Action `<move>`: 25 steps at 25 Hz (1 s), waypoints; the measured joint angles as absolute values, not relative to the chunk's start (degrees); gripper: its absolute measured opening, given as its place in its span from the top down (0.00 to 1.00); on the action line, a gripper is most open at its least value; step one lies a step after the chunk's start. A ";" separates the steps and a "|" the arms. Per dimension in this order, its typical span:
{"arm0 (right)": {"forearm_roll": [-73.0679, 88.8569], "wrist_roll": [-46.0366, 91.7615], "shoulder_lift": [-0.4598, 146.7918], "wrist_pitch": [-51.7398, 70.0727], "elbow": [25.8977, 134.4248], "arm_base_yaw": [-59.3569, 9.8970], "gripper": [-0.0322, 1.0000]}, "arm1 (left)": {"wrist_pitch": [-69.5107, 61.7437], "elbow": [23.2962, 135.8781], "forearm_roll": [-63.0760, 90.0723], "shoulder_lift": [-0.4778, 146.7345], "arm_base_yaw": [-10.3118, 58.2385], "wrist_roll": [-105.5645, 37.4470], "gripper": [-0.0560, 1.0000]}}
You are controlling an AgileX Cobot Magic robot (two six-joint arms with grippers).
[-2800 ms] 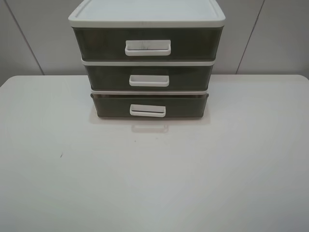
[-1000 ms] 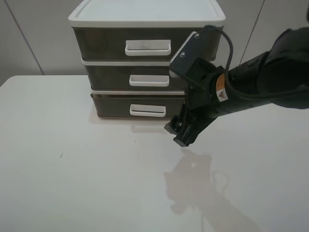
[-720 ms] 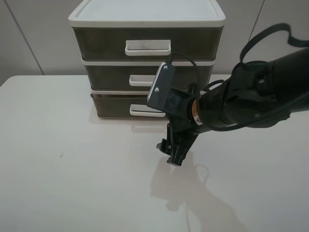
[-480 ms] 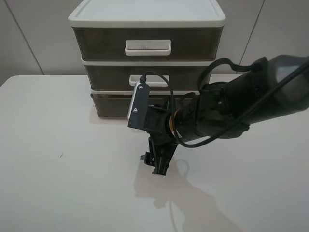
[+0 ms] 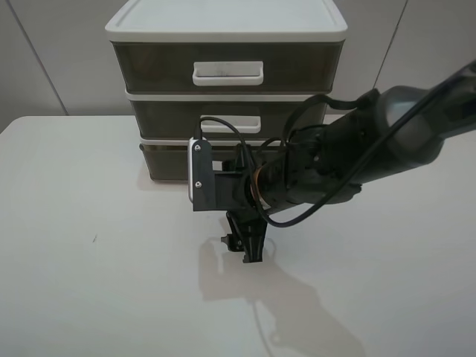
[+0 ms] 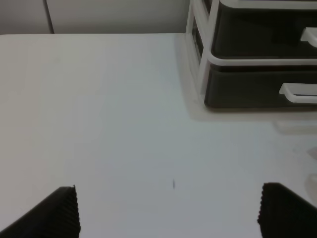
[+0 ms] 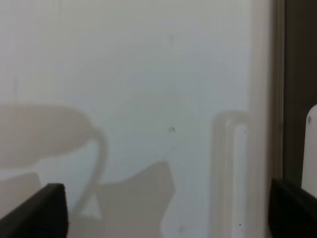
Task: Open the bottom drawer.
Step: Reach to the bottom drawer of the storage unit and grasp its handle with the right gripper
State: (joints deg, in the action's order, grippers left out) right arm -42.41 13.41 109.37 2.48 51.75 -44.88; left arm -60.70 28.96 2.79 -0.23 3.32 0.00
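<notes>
Right now the right claw (image 5: 247, 249) is hovering spread wide over the counter (image 5: 89, 282), just in front of the bottom drawer (image 5: 169, 165), which is sitting shut at the base of the cabinet (image 5: 223, 30). The left claw (image 6: 173, 210) is hanging spread too.

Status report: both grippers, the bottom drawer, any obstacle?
Right gripper open, empty, low over the white table, before the dark plastic bottom drawer. Left gripper open, empty, farther off. Drawer looks shut; nothing blocks its white handle.
</notes>
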 joint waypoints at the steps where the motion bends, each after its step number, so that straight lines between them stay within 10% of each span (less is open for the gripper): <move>1: -40.64 15.81 109.37 2.35 51.75 -44.44 0.20 | -60.70 28.96 2.79 -0.23 3.32 0.00 0.24; 25: 6.29 57.88 114.96 -23.27 46.39 -40.54 0.20 | -60.70 28.96 2.79 -0.23 3.32 0.00 0.24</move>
State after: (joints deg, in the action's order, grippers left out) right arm 6.29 57.88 114.96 -23.27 46.39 -40.54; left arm -60.70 28.96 2.79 -0.23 3.32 0.00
